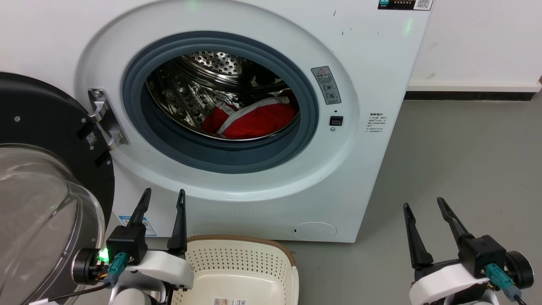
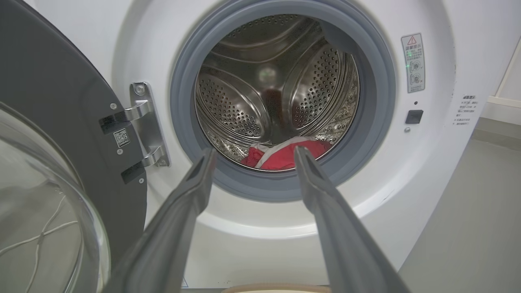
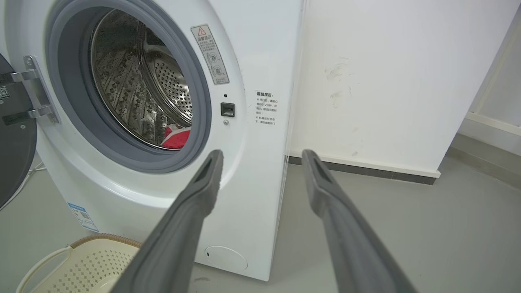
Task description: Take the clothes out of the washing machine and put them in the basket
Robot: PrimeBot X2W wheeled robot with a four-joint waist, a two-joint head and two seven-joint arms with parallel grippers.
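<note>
The white washing machine stands ahead with its round port open. Red clothes with white trim lie at the bottom of the steel drum, also seen as clothes and clothes. The cream basket sits on the floor in front of the washer, its floor bare but for a label; basket. My left gripper is open, raised above the basket's height, pointing at the port; left gripper. My right gripper is open over the floor, right of the washer; right gripper.
The washer's black-rimmed glass door is swung open at the left, close to my left arm. Grey floor stretches to the right of the machine, bounded by a white wall with a dark skirting.
</note>
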